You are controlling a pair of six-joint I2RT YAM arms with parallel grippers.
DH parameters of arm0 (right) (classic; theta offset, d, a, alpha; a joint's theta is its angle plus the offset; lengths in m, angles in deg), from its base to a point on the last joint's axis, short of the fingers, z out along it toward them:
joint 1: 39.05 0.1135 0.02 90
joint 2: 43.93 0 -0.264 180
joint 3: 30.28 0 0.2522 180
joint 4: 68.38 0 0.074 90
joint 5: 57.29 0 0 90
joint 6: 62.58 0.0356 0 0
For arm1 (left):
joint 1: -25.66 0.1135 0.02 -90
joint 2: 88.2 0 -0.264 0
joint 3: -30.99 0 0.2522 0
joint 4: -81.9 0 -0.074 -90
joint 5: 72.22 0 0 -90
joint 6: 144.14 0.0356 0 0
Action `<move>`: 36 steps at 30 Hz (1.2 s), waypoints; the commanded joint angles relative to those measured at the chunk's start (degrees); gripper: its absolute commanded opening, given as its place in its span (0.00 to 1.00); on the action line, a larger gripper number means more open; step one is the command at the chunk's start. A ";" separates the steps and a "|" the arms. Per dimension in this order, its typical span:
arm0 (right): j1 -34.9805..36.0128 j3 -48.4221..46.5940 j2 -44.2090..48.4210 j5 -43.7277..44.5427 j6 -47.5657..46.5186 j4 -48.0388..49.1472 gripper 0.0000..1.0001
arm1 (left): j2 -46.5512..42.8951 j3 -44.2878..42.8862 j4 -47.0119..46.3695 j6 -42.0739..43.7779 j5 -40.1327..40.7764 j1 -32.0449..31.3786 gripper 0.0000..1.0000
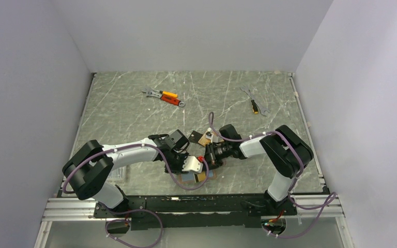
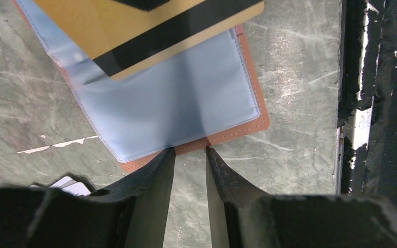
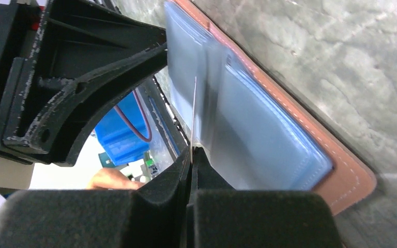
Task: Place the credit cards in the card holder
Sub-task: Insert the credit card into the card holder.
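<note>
The card holder (image 2: 248,126) lies open on the table, its reddish-brown leather edge framing pale blue-grey sleeves. It also shows in the right wrist view (image 3: 351,175) and under both grippers in the top view (image 1: 202,177). My right gripper (image 3: 191,151) is shut on an orange-gold card with a dark stripe (image 2: 108,31), seen edge-on (image 3: 193,113) at the sleeves. My left gripper (image 2: 188,151) is narrowly open, its fingertips (image 2: 168,153) at the holder's near edge with bare table between them. More cards (image 1: 204,138) lie just behind the grippers (image 1: 199,160).
Orange-handled tools (image 1: 165,97) lie at the back left and a small wrench (image 1: 253,103) at the back right. The black rail of the table's near edge (image 2: 362,103) runs close beside the holder. Grey walls enclose the table.
</note>
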 commanded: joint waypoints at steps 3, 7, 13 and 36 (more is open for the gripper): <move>0.17 -1.14 -0.35 -0.75 -0.63 6.22 0.00 | 1.30 1.57 -1.51 1.50 2.42 -0.32 0.36; 0.17 -0.63 -0.69 -0.58 -0.73 7.05 0.00 | 1.52 1.30 -1.32 1.51 2.53 -0.32 0.35; -0.79 -2.44 -1.09 2.45 -3.65 1.69 0.00 | 1.24 1.19 -0.93 1.82 3.09 -0.34 0.35; -0.92 5.87 -2.49 9.89 9.70 25.11 0.00 | 1.34 1.60 -1.46 -0.43 3.07 -1.17 0.30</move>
